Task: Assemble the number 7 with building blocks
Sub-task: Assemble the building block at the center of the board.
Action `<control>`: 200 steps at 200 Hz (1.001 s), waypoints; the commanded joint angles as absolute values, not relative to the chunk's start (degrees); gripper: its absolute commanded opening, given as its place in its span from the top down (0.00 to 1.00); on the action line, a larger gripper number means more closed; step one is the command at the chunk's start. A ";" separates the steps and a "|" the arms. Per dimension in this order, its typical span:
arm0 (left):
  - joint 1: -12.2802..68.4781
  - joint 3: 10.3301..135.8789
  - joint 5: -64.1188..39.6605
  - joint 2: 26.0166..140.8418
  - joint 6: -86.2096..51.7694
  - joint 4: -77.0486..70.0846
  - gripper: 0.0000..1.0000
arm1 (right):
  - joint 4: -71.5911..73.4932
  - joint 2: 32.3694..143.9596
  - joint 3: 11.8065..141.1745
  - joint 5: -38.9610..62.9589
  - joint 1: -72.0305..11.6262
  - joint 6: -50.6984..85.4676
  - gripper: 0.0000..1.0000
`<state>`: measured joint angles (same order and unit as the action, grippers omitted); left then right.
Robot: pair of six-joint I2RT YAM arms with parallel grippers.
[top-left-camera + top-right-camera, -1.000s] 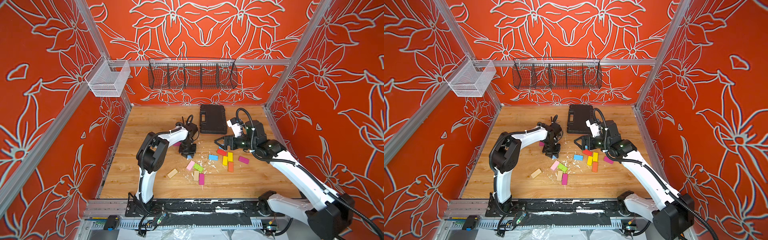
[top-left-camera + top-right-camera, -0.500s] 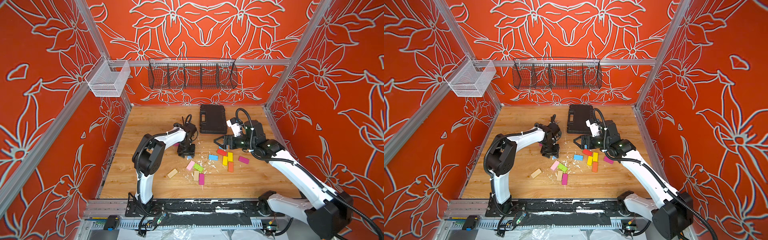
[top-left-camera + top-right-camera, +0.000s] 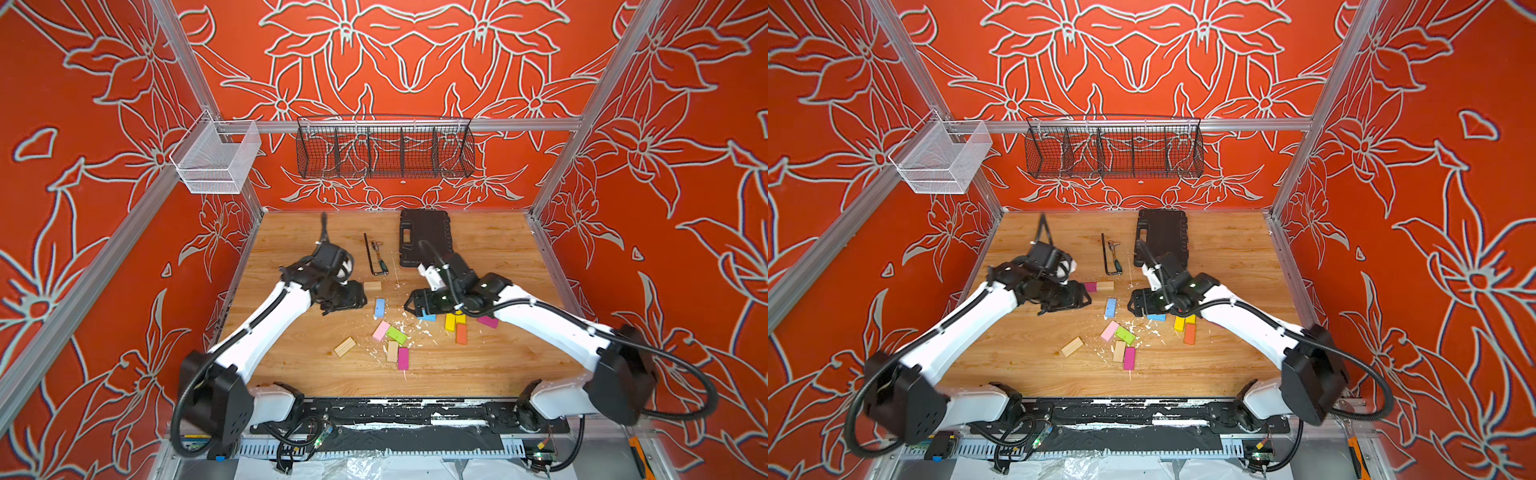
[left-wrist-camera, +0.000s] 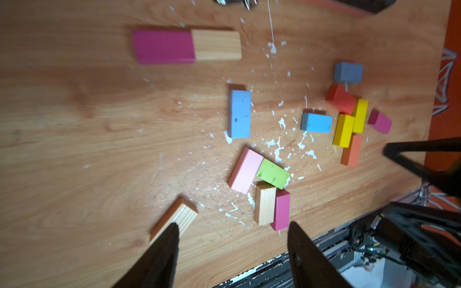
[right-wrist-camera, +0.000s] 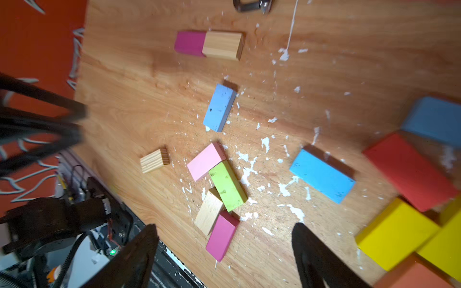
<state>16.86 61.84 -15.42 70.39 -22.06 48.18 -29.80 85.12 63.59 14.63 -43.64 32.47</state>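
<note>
A magenta block (image 4: 163, 46) and a plain wood block (image 4: 216, 45) lie end to end in a row. A light blue block (image 4: 239, 114) lies lengthwise just below the wood block's end, a small gap apart. My left gripper (image 4: 233, 225) is open and holds nothing; in a top view it (image 3: 1075, 295) hovers left of that row. My right gripper (image 5: 224, 227) is also open and empty, and hangs beside a blue block (image 3: 428, 318) and a cluster of yellow (image 3: 451, 322), orange (image 3: 461, 333) and magenta (image 3: 487, 321) blocks. Pink (image 3: 380, 330), green (image 3: 396, 335), wood and magenta blocks lie loose nearer the front.
A black case (image 3: 424, 237) lies at the back of the table, with a black hex key (image 3: 370, 257) left of it. One more wood block (image 3: 345, 346) lies alone at the front left. White flecks dot the wooden table (image 3: 498, 257). Wire baskets hang on the walls.
My left gripper has opened and drawn back to the left, leaving the light blue block lying on the table. My right gripper has moved left towards the middle.
</note>
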 commanded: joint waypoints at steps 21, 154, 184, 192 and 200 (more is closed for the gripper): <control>12.80 59.26 -13.06 60.49 -17.92 46.86 0.30 | -33.00 98.86 75.21 -0.46 -52.73 39.51 0.14; 9.50 53.88 -13.80 55.14 -13.04 45.61 0.29 | -39.72 121.58 94.81 -9.84 -56.16 47.09 0.23; 9.49 53.72 -14.89 55.11 -12.89 45.35 0.29 | -39.35 123.86 95.92 -9.84 -56.01 47.59 0.30; 9.49 53.72 -15.06 55.05 -12.80 45.27 0.29 | -39.69 124.39 96.43 -9.87 -55.99 47.62 0.30; 9.49 53.62 -15.29 54.88 -12.78 45.11 0.29 | -39.81 124.77 96.67 -10.06 -55.99 47.63 0.30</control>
<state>9.76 53.76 -13.87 55.48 -13.72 45.76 -37.80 122.58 94.67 -7.77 -56.10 45.54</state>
